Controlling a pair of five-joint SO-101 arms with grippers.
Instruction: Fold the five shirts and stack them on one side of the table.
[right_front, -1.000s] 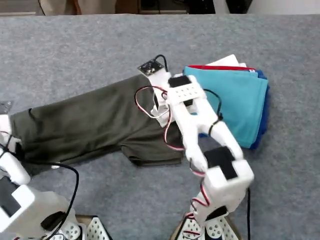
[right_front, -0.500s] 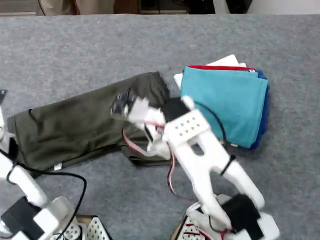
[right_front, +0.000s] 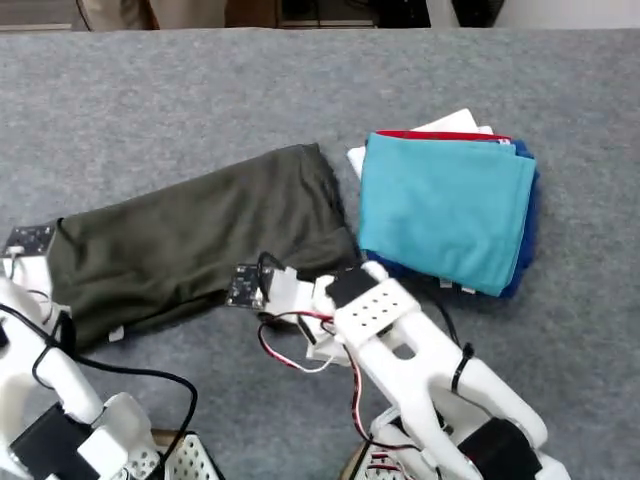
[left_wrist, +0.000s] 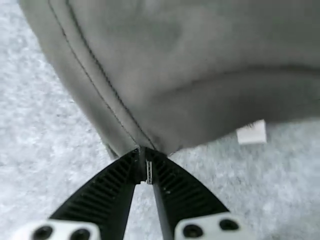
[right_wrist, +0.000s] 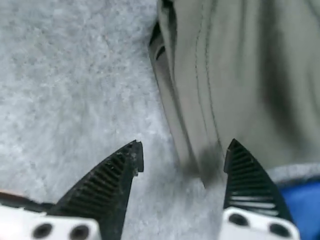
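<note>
Item 1: long olive-green cloth shirt (right_front: 200, 240), folded into a narrow band. Laid slantwise across grey felt-covered table (right_front: 150, 90), right end just beside the stack. Small white label (left_wrist: 251, 132) at the near hem.

Item 2: stack of folded shirts at the right side of the table. Teal folded shirt (right_front: 445, 215) uppermost, dark blue shirt (right_front: 528, 235) beneath. Edges of red shirt (right_front: 440, 134) and white shirt (right_front: 455, 121) visible at the far side.

Left gripper (left_wrist: 145, 165): clenched on the stitched edge of the olive-green cloth shirt at its left end, cloth pinched between ribbed black tips.

Right gripper (right_wrist: 182, 150): released, jaws spread wide, grasping nothing. Low over the near edge of the same shirt toward its right end, one tip above bare felt, the other above the cloth's edge.
</note>
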